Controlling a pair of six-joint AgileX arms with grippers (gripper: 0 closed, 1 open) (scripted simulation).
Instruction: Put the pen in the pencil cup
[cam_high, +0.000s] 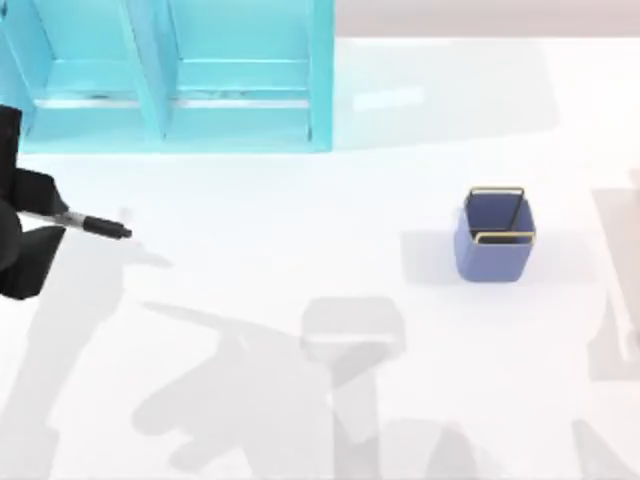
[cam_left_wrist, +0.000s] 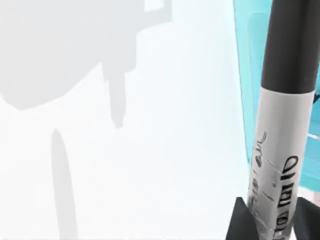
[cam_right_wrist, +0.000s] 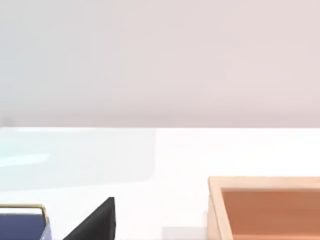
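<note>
Top view: left gripper (cam_high: 45, 215) at table's left edge, clamped on the slim black pen with silvery-white band (cam_high: 95, 225), tip pointing right. Small blue-purple square pencil cup with gold rim (cam_high: 494, 240) stands well apart on the white table (cam_high: 300, 260), right side. Big turquoise shelf unit (cam_high: 170, 75) at back left.

Left wrist view: pen (cam_left_wrist: 280, 145) up close, dark finger (cam_left_wrist: 240, 222) against its band, shelf unit (cam_left_wrist: 245, 75) behind.

Right wrist view: right arm's dark finger (cam_right_wrist: 95, 222) beside cup corner (cam_right_wrist: 22, 220); how far open, cannot tell. Tan wooden box (cam_right_wrist: 265, 207) nearby.
</note>
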